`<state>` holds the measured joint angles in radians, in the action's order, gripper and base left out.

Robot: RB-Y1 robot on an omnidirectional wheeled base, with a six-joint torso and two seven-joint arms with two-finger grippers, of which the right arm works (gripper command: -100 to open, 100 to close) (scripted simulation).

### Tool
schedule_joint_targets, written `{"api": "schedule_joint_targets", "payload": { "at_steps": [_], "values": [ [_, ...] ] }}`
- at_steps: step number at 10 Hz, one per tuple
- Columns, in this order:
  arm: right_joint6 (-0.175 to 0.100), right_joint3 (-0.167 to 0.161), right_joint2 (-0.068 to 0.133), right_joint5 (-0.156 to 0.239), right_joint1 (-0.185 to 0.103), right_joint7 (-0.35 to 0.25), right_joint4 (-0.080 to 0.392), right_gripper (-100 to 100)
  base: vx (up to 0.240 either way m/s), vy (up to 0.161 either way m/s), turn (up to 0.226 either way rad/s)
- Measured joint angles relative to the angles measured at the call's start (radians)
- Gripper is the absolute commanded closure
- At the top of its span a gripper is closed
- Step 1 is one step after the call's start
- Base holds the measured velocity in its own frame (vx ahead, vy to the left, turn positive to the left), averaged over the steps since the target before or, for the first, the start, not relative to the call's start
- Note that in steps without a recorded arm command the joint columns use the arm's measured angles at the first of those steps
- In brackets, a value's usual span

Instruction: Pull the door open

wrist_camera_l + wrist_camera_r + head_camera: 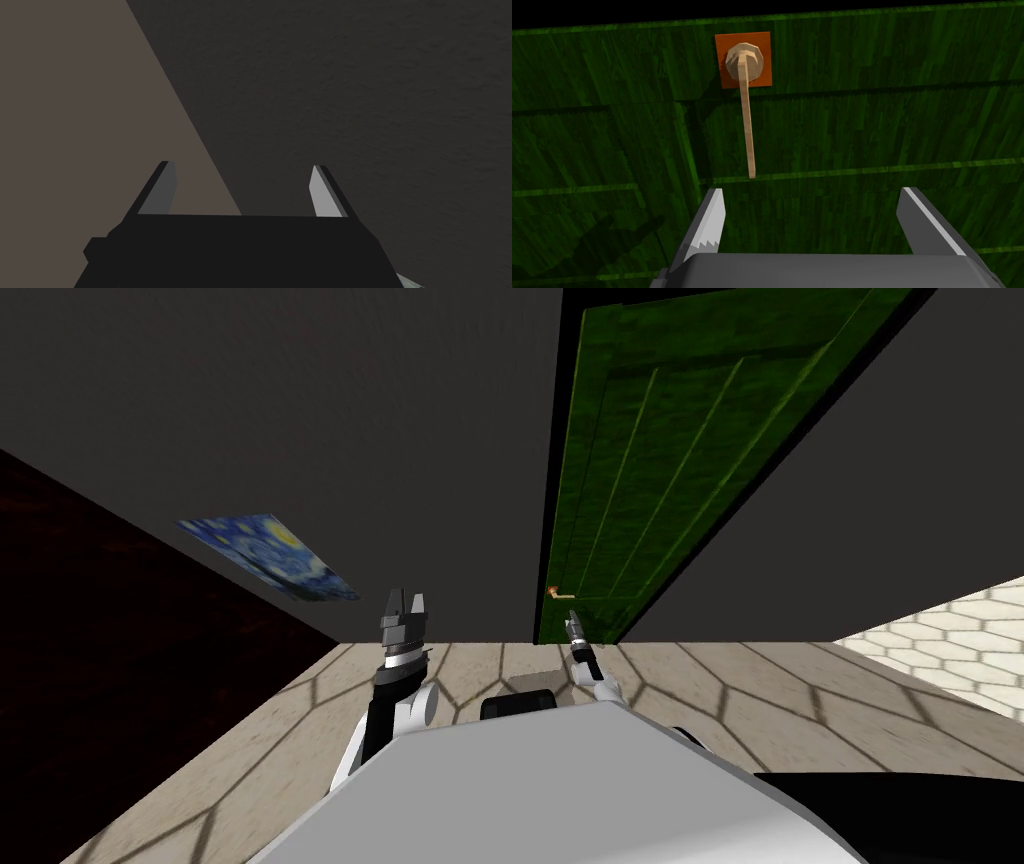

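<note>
Door: green door (640,468) sits flush in its black frame. Not opened yet, I'd say.
Handle: pale lever (747,125) on an orange plate (743,75), right by the door's left edge, low on it in the head view.
Right gripper: right gripper (812,192) is lined up on the lever with its fingers spread and nothing between them. The lever's free end is just ahead of the tips, and there's no contact.
Left gripper: left gripper (242,167) is raised before the dark wall (300,408), left of the door. Fingers spread, empty.
Progress: the approach looks nearly done. Closing on the lever and the pull itself are left.
Head view adds: most of the door, its frame, both arms and a painting (268,556) on the wall. The handle is just a speck here.
Right wrist view adds: the lever's shape, and the gap between it and the fingertips.
</note>
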<state>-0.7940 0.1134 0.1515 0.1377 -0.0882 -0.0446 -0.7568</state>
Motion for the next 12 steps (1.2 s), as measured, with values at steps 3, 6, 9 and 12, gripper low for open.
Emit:
{"api": "schedule_joint_targets", "payload": {
  "at_steps": [3, 6, 9, 12],
  "values": [
    [-0.009, 0.003, 0.005, 0.001, -0.025, -0.003, 0.069, -100, 0.033, -0.056, 0.073],
    [-0.028, 0.006, 0.009, 0.002, -0.055, -0.006, 0.141, -100, 0.036, -0.054, 0.091],
    [-0.035, 0.008, 0.013, 0.003, -0.073, -0.009, 0.186, -100, 0.054, -0.028, 0.066],
    [-0.06, 0.018, 0.047, 0.012, -0.065, -0.038, 0.218, -100, 0.192, 0.021, 0.11]
  ]
}}
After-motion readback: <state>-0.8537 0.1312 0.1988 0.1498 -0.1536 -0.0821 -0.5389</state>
